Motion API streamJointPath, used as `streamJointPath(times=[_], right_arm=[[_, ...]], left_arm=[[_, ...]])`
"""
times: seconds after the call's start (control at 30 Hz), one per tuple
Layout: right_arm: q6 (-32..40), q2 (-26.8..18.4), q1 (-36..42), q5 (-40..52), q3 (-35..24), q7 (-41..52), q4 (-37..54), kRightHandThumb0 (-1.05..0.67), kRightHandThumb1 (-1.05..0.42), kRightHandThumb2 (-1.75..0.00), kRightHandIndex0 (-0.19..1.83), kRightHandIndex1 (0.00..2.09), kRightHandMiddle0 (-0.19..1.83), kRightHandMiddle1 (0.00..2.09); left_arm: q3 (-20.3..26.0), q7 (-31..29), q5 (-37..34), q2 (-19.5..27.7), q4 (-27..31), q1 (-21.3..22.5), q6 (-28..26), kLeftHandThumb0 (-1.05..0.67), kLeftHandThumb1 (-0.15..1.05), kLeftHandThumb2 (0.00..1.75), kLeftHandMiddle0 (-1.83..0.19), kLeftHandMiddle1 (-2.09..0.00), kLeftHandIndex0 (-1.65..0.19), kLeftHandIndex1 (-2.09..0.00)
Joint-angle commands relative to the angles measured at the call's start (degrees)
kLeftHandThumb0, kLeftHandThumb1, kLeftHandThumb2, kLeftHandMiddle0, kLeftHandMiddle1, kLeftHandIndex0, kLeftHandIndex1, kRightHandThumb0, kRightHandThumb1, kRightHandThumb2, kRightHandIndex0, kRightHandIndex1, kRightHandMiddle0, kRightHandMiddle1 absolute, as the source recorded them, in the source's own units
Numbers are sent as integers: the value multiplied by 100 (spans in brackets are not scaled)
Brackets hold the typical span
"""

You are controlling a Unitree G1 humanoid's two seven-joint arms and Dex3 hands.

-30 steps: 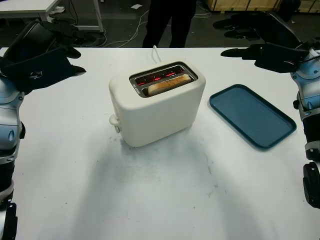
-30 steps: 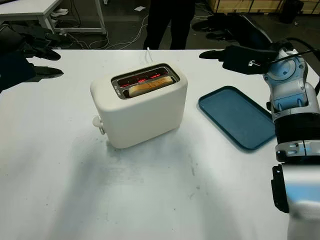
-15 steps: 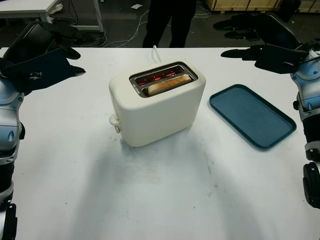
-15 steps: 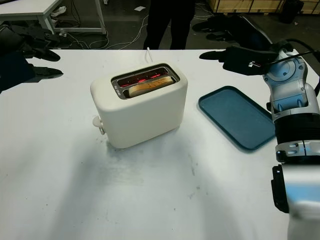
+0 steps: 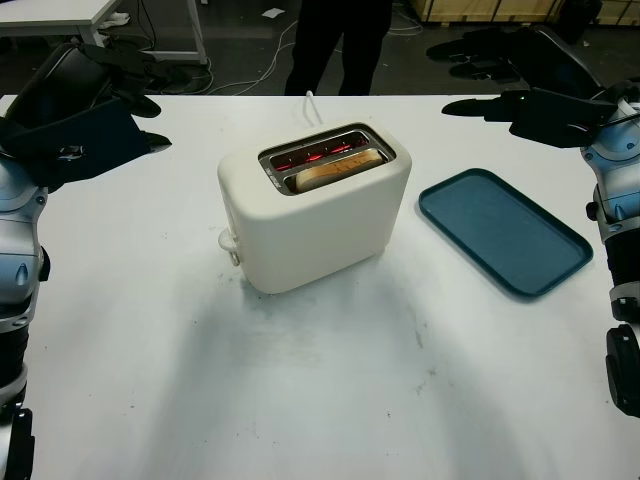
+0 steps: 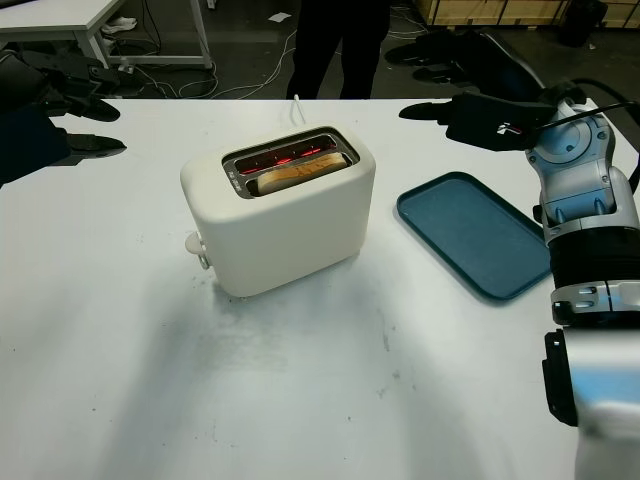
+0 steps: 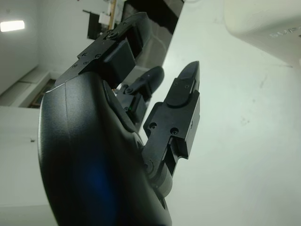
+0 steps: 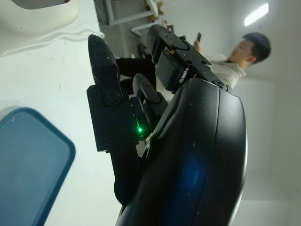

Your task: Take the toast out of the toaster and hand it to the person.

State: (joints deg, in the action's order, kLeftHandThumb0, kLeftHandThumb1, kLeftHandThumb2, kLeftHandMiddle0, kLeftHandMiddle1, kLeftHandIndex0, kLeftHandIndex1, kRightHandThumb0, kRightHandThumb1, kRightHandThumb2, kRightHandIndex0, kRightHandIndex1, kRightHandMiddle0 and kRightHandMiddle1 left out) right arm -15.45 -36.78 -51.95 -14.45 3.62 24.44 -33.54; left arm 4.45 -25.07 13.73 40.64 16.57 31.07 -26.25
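Toast (image 5: pixel 338 171) in toaster (image 5: pixel 315 210)

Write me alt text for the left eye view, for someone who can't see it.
A cream toaster stands mid-table with a slice of toast in its front slot and red elements glowing behind. The robot's left hand and right hand, both open, hover at either side; a blue tray lies right, a person stands beyond.

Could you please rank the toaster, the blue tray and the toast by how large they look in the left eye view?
1. toaster: largest.
2. blue tray: smaller, though its flat outline comes fairly close.
3. toast: smallest, with just its top showing in the slot.
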Motion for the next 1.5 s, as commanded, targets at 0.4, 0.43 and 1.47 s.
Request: streamJointPath(times=[0.4,0.43,1.47], right_arm=[[-33,31,65,88,-35,-23,-2,-44,-92,-1,65,0,61,0],[-35,35,66,95,-39,-24,-5,-44,-92,-1,65,0,61,0],[-13,20,83,46,-10,-29,60,-41,-92,-2,65,1,60,0]], left_arm=[[60,39,-35,-20,24,-43,-21,7,85,0,-56,-58,-76,0],[51,48,-16,-11,31,-47,-7,7,85,0,-56,-59,-76,0],[4,42,-15,-6,-81,14,176,7,84,0,-57,-60,-77,-1]])
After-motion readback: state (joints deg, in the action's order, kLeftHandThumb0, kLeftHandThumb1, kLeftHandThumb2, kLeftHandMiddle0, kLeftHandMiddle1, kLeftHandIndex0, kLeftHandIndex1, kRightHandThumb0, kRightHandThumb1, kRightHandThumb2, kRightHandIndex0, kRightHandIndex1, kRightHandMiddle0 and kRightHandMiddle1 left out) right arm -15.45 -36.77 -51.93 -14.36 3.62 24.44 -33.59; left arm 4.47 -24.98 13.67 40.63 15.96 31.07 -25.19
